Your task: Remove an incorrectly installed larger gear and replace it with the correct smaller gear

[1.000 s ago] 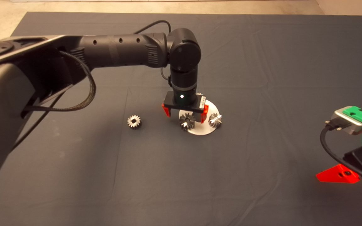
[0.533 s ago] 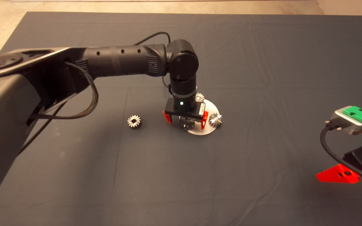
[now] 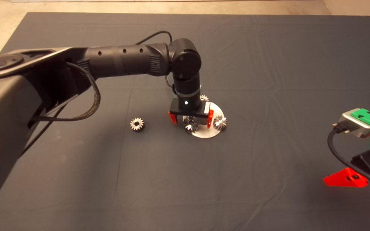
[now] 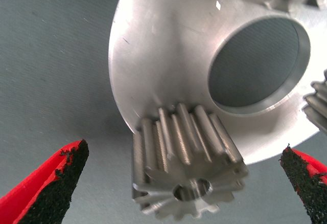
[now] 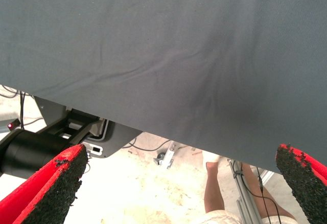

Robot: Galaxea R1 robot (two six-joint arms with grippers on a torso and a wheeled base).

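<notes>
A round silver plate (image 3: 209, 132) with a wide centre hole lies mid-mat; it also shows in the left wrist view (image 4: 163, 55). Three gears stand on it. The larger gear (image 3: 191, 125) stands at the plate's near left edge, slightly wider than the others. My left gripper (image 3: 190, 121) hangs straight over it, open, one finger on each side and neither touching. In the left wrist view the larger gear (image 4: 186, 178) stands between the open fingers of the left gripper (image 4: 183, 155). The smaller gear (image 3: 136, 124) lies loose on the mat to the left. My right gripper (image 5: 181, 155) waits open and empty.
Two more small gears stand on the plate, one at its right edge (image 3: 220, 123) and one at its far edge (image 3: 203, 97). The right arm's red finger (image 3: 345, 180) shows at the lower right edge. A person's leg (image 5: 214, 188) stands on the floor beyond the mat.
My left gripper has come down a little over the gear on the plate, fingers still open. The gears and the right arm have not moved.
</notes>
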